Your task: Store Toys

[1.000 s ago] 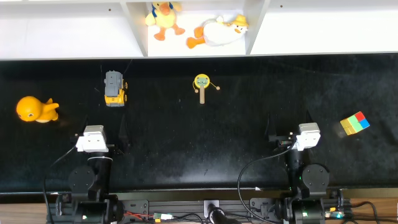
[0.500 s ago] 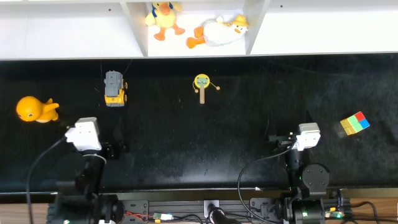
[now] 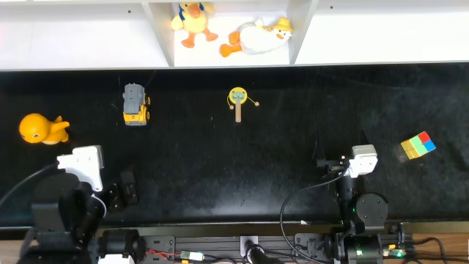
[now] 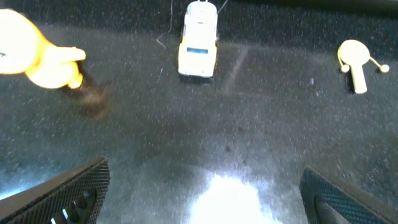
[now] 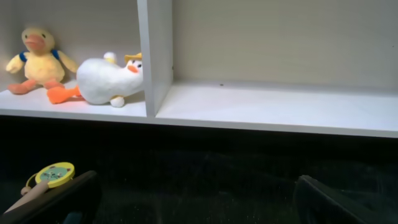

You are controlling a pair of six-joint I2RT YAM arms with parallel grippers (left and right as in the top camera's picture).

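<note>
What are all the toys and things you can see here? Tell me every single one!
plush duck: 1, yellow, middle shelf compartment
plush bird: 1, white with orange feet, lying beside the plush duck
toy truck: 1, grey and yellow, table, left of middle
rattle drum: 1, yellow, table centre, near the shelf
round toy: 1, orange, table, far left
cube: 1, many-coloured, table, far right
shelf: 1, white, along the table's far edge
table: 1, black
left arm: 1, black, near left, jaws open, empty
right arm: 1, black, near right, jaws open, empty
</note>
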